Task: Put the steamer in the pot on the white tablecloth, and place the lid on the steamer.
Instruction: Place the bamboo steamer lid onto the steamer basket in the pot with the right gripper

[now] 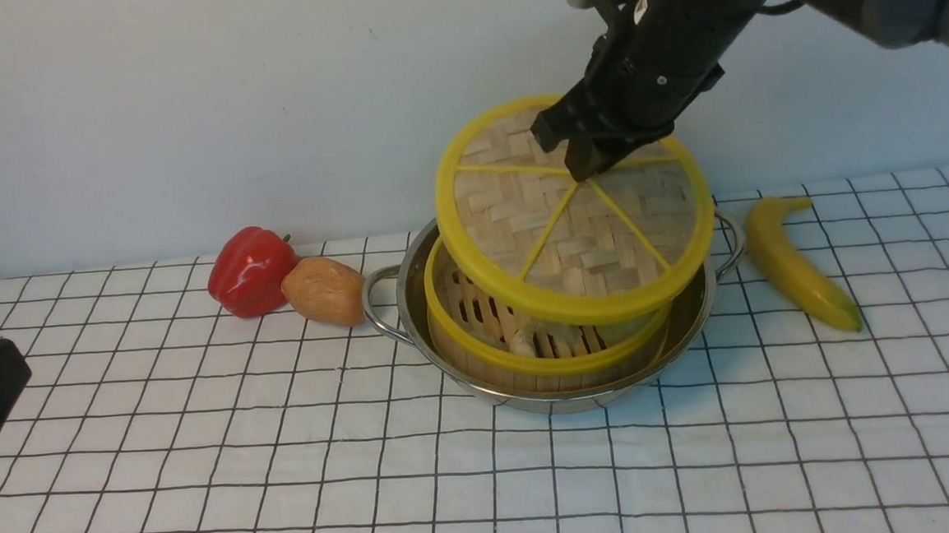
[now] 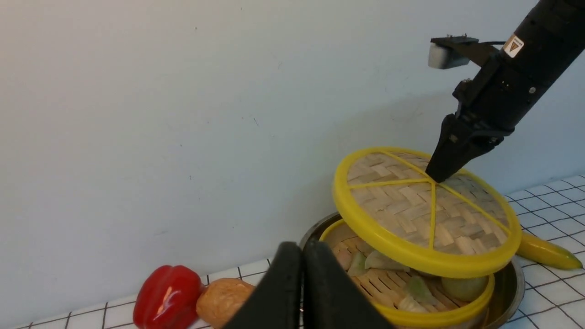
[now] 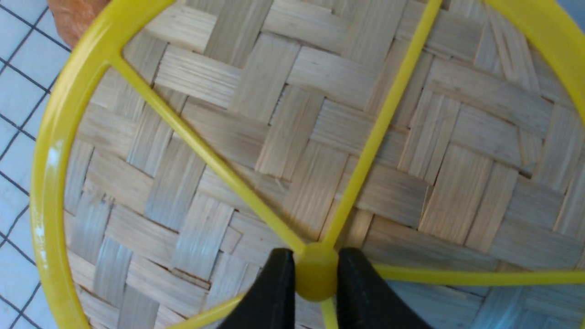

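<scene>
Lid [image 1: 574,211] first, in the front view: my right gripper [image 1: 587,161] held it by its centre, tilted, its near edge low over the steamer [image 1: 529,358] and its far edge raised. The steamer sat inside the pot [image 1: 573,396], which stood on the white tablecloth [image 1: 289,475]. A red pepper [image 1: 251,270] and a brown potato [image 1: 325,290] lay touching each other just left of the pot. A banana [image 1: 800,267] lay just to its right.

In the left wrist view, my left gripper [image 2: 302,283] was clenched, its two black fingers pressed together with nothing between them. Beyond it the lid hung aslant above the steamer, and greenish dumplings [image 2: 379,262] showed in the gap beneath. Whether the lid's low edge touched the steamer's rim I could not tell.

In the right wrist view, my fingers [image 3: 269,297] were grasping the lid's yellow knob [image 3: 316,274], one on each side of it. Woven bamboo and yellow spokes filled nearly everything else.
</scene>
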You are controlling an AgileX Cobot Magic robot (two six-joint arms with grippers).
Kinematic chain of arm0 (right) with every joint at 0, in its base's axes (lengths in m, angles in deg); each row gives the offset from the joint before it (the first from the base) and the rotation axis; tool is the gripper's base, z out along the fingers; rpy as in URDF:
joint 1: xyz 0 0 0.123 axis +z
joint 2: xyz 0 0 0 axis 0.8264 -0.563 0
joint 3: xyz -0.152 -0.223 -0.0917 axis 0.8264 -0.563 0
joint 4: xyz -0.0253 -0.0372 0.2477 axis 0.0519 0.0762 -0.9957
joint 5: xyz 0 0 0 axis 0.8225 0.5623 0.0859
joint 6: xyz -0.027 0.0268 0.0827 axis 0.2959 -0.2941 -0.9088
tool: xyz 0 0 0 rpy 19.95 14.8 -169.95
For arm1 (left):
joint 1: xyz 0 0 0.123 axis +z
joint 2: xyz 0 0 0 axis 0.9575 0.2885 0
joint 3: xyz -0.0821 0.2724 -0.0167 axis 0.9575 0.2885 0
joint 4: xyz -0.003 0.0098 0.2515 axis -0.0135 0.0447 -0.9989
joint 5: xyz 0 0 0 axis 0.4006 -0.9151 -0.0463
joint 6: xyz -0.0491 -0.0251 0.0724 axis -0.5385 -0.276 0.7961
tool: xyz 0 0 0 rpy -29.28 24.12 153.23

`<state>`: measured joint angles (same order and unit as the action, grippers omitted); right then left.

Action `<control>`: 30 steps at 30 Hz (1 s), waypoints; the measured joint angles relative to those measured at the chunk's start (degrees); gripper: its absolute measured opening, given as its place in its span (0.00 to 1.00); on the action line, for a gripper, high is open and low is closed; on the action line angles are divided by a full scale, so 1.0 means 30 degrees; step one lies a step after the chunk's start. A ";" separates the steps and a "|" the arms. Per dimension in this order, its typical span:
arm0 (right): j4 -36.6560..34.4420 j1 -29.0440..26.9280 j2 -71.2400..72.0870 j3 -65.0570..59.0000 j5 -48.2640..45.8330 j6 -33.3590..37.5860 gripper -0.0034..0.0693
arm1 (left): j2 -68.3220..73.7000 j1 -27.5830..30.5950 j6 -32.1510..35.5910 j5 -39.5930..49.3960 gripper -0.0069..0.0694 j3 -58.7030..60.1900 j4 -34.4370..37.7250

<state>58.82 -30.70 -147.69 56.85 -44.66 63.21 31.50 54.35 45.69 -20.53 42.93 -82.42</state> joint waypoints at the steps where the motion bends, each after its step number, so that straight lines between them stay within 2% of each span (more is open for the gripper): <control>1: 0.0000 0.0000 -0.0017 0.0000 0.0000 0.0019 0.23 | 0.0000 0.0000 0.0000 0.0019 0.09 0.0000 0.0000; 10: -0.0066 0.0000 -0.0255 0.0000 -0.0038 0.0451 0.23 | 0.0000 0.0000 0.0000 0.2664 0.09 0.0000 -0.0705; 30: -0.1086 0.0007 -0.1457 0.0022 -0.0021 0.1392 0.23 | 0.0000 0.0000 0.0000 0.2700 0.09 0.0000 -0.0860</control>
<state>55.56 -30.68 -152.06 56.92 -44.72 67.39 31.50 54.35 45.69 -12.43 42.93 -85.00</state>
